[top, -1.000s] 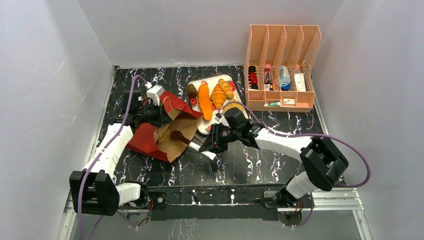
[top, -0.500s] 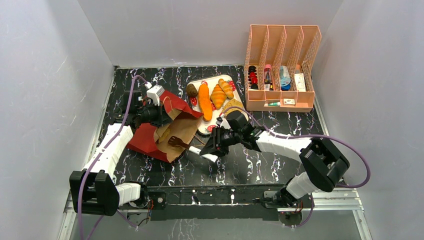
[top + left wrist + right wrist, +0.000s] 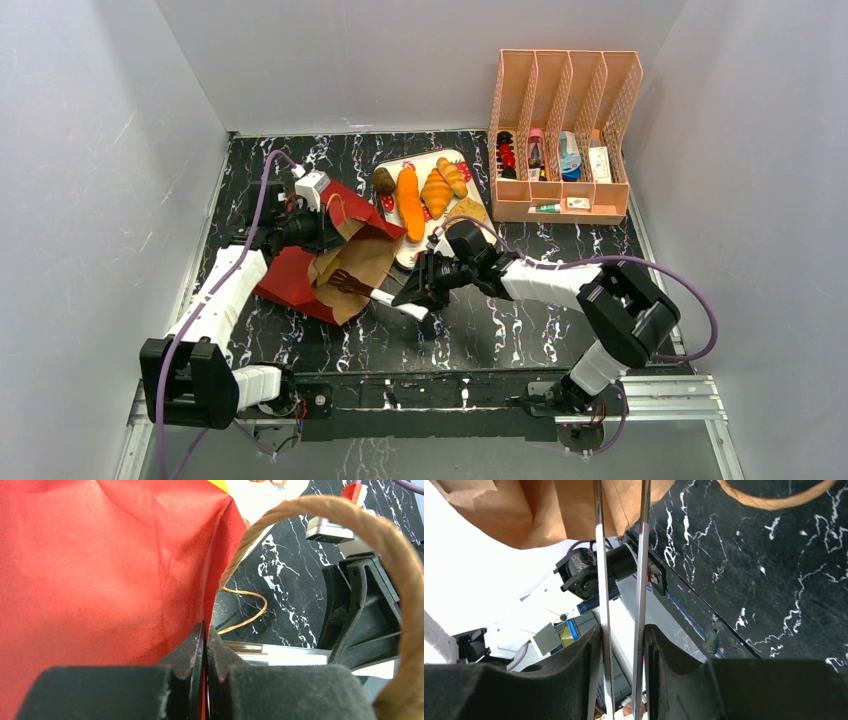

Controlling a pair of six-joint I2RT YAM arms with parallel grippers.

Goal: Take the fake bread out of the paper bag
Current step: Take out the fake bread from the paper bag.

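Meanwhile, metal tongs [image 3: 372, 292] reach the paper bag [image 3: 292, 280], tray [image 3: 447, 157] just behind.

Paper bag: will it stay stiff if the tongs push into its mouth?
Probably floppy: the paper bag lies creased and slumped on its side. Likely light enough to slide, though the left end effector pinching its red wall should anchor it against the tongs.

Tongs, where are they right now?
In the top view, left of centre: the tongs sit clamped in the right gripper, tips at the paper bag.
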